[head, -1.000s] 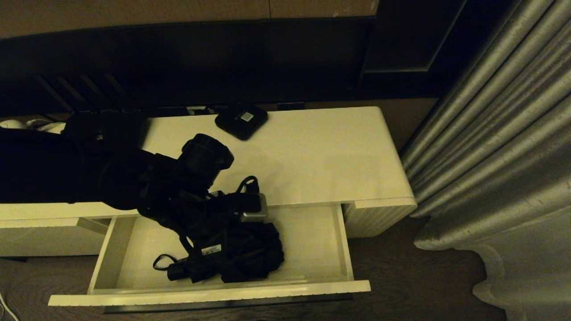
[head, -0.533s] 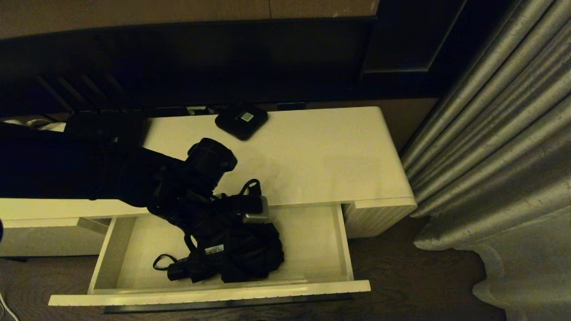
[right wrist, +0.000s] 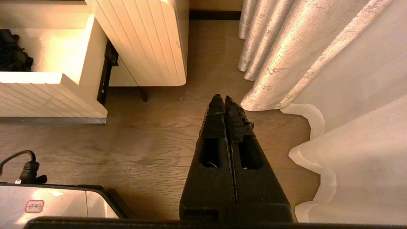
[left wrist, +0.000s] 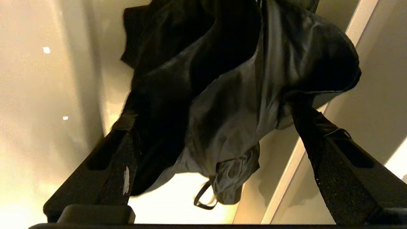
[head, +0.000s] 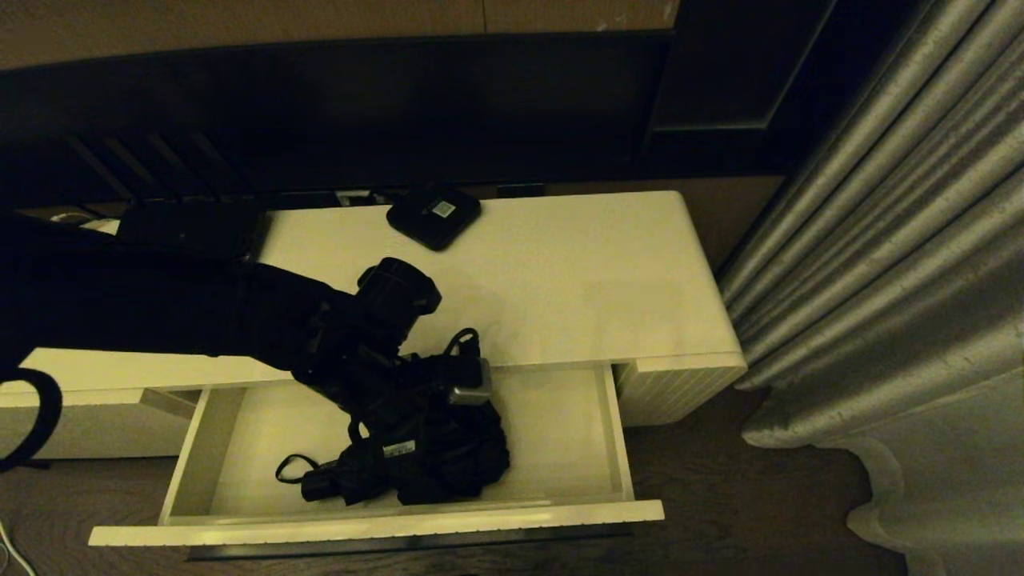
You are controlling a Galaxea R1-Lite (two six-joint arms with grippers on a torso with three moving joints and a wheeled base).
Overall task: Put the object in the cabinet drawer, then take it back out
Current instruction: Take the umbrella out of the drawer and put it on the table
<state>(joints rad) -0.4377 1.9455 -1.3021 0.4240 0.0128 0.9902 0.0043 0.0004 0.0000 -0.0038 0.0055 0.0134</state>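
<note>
A dim, warm-lit room: a low cream cabinet (head: 560, 272) stands against a dark wall panel, with a pale pleated curtain (head: 880, 264) falling to the wood floor on the right. In the head view the cabinet drawer (head: 376, 524) is pulled out, its pale interior open to the camera. The umbrella (head: 424, 464) lies inside it, near the middle, rumpled fabric bunched to the right, its short handle and thin wrist loop pointing left. The left arm reaches in from the left over the cabinet edge, and the left gripper (head: 416, 436) sits low in the drawer right over the umbrella. A small black square box (head: 433, 214) with a white label rests at the back of the cabinet top.

In the left wrist view the left gripper (left wrist: 216, 127) has its two dark fingers (left wrist: 111, 171) spread wide, one on either side of the umbrella (left wrist: 229, 95); whether they touch the fabric cannot be told. The drawer's pale floor shows beneath.

In the right wrist view the right gripper (right wrist: 225, 100) hangs over the wood floor (right wrist: 143, 143) with fingers pressed together, empty, near the curtain (right wrist: 302, 63). The drawer's ribbed front (right wrist: 41, 98) shows beside it.
</note>
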